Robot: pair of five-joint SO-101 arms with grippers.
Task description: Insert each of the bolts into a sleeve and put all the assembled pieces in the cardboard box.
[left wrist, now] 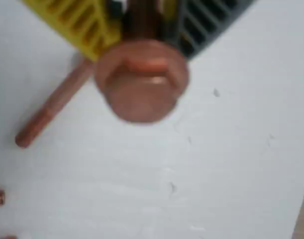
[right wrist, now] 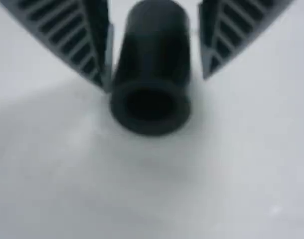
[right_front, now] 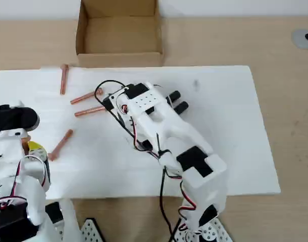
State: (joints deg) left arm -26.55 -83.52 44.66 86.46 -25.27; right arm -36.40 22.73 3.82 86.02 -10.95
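Left gripper (left wrist: pixel 142 50): clamped, one yellow jaw and one grey, on the shank of a copper-coloured flanged bolt (left wrist: pixel 142 82), with the head turned toward the wrist camera over the white foam sheet (left wrist: pixel 231 164). Right gripper (right wrist: pixel 154 79): parted, ribbed grey jaws either side of a short black tubular sleeve (right wrist: pixel 151 94) lying on the sheet, bore facing the camera. Touches it on one side, leaves a thin gap on the other.

In the high view, left arm (right_front: pixel 17 191) folded up at the sheet's near left corner, yellow jaw just over the sheet. Right arm (right_front: pixel 164 126) stretched low from the near edge diagonally to the sheet's middle, black and red wires (right_front: pixel 128 126) looping alongside.

Broad stretch of white sheet between the right arm and the sheet's right edge, light wooden table (right_front: pixel 290 101) beyond. Open cardboard box (right_front: pixel 118 59) just past the far edge.

Just beside the left gripper, a loose copper bolt (right_front: pixel 60 144) flat on the sheet. Second loose bolt (right_front: pixel 85 96) and third loose bolt (right_front: pixel 90 111) close against the right arm's far end, on the line from left arm to box. Fourth loose bolt (right_front: pixel 64 79) near the far edge. Two short black cylinders (right_front: pixel 177 101) side by side against the right arm's other flank.
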